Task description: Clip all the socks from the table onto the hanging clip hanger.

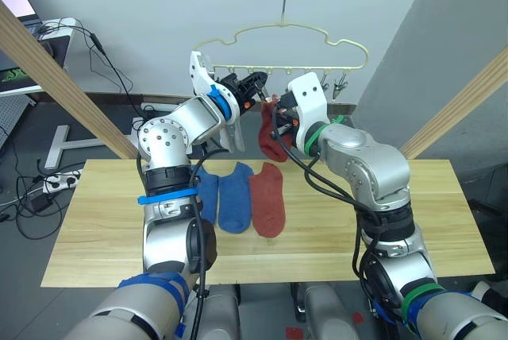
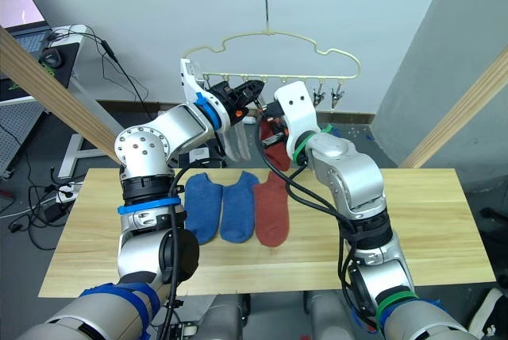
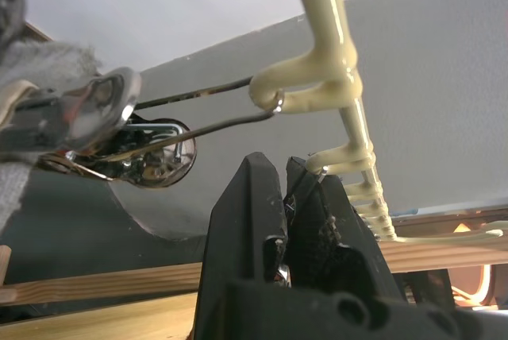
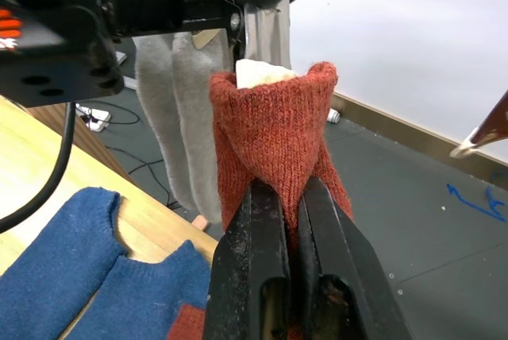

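No words, numbers, labels or brand marks can be read on anything in these pictures.
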Available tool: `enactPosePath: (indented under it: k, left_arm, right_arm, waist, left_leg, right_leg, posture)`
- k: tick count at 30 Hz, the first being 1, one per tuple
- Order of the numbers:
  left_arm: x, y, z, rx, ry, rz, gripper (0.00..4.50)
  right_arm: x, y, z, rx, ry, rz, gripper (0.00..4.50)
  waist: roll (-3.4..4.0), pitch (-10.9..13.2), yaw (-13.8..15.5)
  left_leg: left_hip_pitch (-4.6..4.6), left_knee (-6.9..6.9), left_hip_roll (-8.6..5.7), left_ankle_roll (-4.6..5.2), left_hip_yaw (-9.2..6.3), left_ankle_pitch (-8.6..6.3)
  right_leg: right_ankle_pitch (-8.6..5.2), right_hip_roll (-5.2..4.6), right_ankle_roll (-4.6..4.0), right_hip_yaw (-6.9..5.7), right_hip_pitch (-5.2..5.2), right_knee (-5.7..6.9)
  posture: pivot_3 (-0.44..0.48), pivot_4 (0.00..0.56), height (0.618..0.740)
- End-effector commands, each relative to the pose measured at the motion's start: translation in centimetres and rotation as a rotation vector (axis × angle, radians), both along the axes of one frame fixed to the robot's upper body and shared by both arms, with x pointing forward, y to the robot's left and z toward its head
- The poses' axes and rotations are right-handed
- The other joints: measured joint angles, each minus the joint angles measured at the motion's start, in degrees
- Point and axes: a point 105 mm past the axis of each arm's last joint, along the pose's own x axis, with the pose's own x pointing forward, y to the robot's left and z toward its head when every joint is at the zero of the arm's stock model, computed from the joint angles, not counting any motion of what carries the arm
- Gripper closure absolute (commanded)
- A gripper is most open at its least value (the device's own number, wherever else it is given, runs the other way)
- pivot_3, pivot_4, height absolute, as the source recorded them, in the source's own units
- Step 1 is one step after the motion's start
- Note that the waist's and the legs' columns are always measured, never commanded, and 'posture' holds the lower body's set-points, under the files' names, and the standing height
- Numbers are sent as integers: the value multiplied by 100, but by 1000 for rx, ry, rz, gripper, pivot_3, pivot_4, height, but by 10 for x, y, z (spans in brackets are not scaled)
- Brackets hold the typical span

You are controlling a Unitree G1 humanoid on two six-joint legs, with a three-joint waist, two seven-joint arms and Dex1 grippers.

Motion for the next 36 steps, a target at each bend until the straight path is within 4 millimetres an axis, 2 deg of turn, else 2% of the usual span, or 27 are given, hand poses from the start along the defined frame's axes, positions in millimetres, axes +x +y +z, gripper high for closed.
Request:
enactPosePath:
  k: [1,5,13,18,19,21,27,32,36]
  left_arm:
    - [0,1,2,16,-12,9,4280]
    - [-1,1,2,9,-13,1,4280]
    - [-1,0,2,2,-11,-13,1979]
    - [-5,-3,2,13,-25,-46,1979]
    - [-6,-4,3,20,-35,-58,1961]
    - [-10,-6,6,35,-62,-84,1961]
    - [-34,-7,1,266,-227,-177,1961]
    - [-64,4,-12,439,-378,-251,1961]
    - [-73,21,-23,535,-465,-231,1961]
  right_arm:
    - [-2,3,19,18,-72,19,4457]
    - [0,3,20,20,-76,17,4457]
    - [1,3,25,27,-87,21,4500]
    - [0,3,25,31,-80,26,4500]
    - [0,2,24,31,-77,25,4099]
    - [-1,2,23,30,-72,25,3797]
    - [-7,-2,16,3,-62,37,1738]
    - [-21,-14,1,-21,-29,40,1738]
    - [-32,-24,-8,-35,-7,30,1738]
  waist:
    - [0,0,1]
    - [0,0,0]
    - [0,0,2]
    - [0,0,3]
    - [0,0,3]
    - [0,0,2]
    - [2,-1,4]
    - [3,-2,13]
    - [4,-3,47]
  left_leg:
    - [0,0,0,0,0,0]
    - [0,-1,0,0,0,0]
    - [-22,0,0,0,-2,0]
    - [-30,-3,0,0,-2,0]
    - [-30,-4,0,0,-1,0]
    - [-31,-4,0,0,-2,0]
    - [-31,-14,0,-2,1,1]
    - [-32,-45,3,-27,4,16]
    - [-32,-69,7,-28,12,18]
  right_leg:
    - [0,0,0,0,0,0]
    - [0,0,0,0,0,0]
    - [0,0,0,-2,-19,0]
    - [0,-2,-1,-3,-28,-1]
    - [0,-2,-1,-4,-30,0]
    - [0,-2,-1,-4,-31,0]
    - [1,-2,-1,-2,-36,1]
    - [1,-3,-2,0,-51,-3]
    - [1,-3,-3,6,-69,2]
  posture:
    - [-51,277,740]
    - [-52,276,740]
    - [-52,272,740]
    - [-54,272,740]
    - [-51,272,740]
    - [-51,272,740]
    - [-26,267,740]
    - [-5,265,740]
    - [8,263,740]
